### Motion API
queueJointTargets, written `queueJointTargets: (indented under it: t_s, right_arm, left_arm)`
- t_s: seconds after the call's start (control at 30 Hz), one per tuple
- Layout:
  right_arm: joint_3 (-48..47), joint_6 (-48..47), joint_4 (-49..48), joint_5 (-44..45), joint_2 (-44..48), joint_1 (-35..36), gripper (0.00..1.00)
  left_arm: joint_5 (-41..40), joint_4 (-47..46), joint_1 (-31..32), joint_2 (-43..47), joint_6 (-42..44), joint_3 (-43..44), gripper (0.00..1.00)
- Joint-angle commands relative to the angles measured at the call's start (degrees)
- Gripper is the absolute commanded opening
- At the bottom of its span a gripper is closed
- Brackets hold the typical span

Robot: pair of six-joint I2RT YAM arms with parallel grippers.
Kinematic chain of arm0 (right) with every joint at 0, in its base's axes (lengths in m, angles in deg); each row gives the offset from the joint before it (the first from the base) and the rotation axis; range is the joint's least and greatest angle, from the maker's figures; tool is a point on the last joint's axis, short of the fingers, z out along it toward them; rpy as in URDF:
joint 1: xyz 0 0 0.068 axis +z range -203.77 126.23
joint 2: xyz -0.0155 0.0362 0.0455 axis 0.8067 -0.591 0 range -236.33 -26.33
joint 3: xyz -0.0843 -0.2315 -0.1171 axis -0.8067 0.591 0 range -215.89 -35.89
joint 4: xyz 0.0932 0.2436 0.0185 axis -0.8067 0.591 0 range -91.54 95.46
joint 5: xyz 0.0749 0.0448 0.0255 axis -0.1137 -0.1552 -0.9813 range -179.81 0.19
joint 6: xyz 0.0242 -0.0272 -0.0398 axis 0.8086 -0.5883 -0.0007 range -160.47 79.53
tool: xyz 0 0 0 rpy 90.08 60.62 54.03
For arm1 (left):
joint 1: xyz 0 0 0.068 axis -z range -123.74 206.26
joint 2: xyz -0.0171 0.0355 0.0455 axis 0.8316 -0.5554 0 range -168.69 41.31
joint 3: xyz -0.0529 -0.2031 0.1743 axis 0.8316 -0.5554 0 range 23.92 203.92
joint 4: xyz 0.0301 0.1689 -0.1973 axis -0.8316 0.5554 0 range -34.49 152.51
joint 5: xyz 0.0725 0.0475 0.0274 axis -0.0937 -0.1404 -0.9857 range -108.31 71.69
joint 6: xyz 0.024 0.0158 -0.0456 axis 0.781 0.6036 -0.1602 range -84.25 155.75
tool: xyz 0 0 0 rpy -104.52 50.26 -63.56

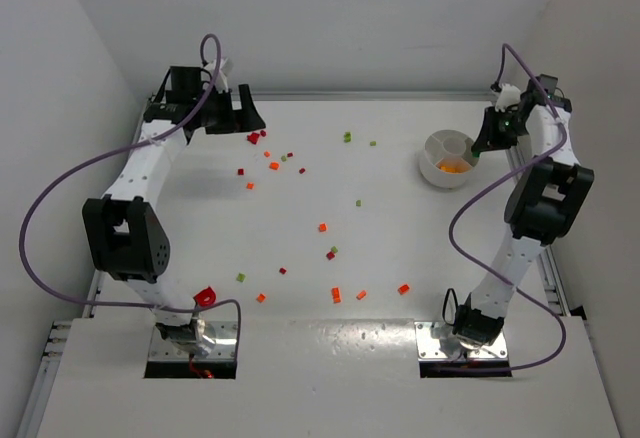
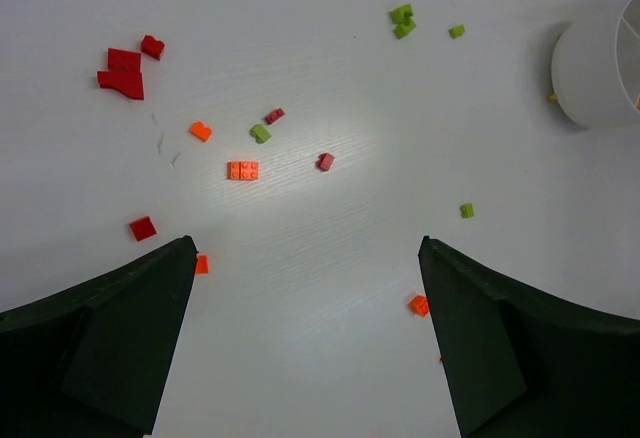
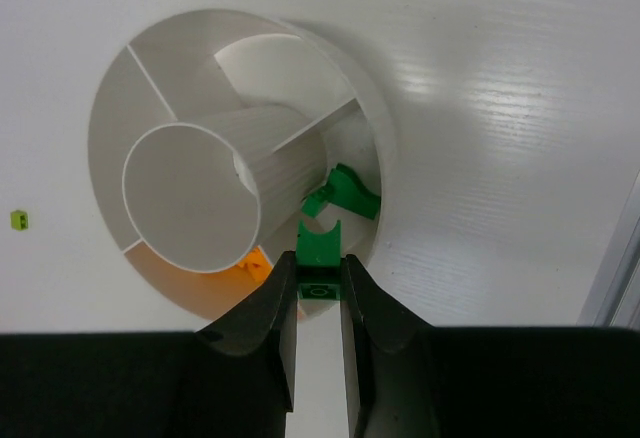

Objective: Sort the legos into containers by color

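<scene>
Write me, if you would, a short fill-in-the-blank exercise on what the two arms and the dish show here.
1. The right gripper is shut on a ____ lego.
2. In the dish, the compartment beside the green pieces holds ____ bricks.
3. The left gripper has its jaws ____, with nothing between them.

Missing words: green; orange; open.

A white table [image 1: 390, 238] sits enclosed by plain white walls [image 1: 350, 18] on three sides.
</scene>
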Motion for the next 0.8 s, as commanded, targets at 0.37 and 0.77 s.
queueJointTargets:
  t_s: [0.37,0.77]
  right_arm:
    - [-3.04,0.86,-2.37,-0.84,-1.7,0.93,0.26]
    - [-1.12,-0.73,-6.22,-0.93,4.0,0.93,0.43]
  left_arm:
    - [0.43,-0.88,0.35,6.66,3.32,-1.45,1.0]
    - [-6.85,-0.88,0.35,13.07,7.0,-3.55,1.0]
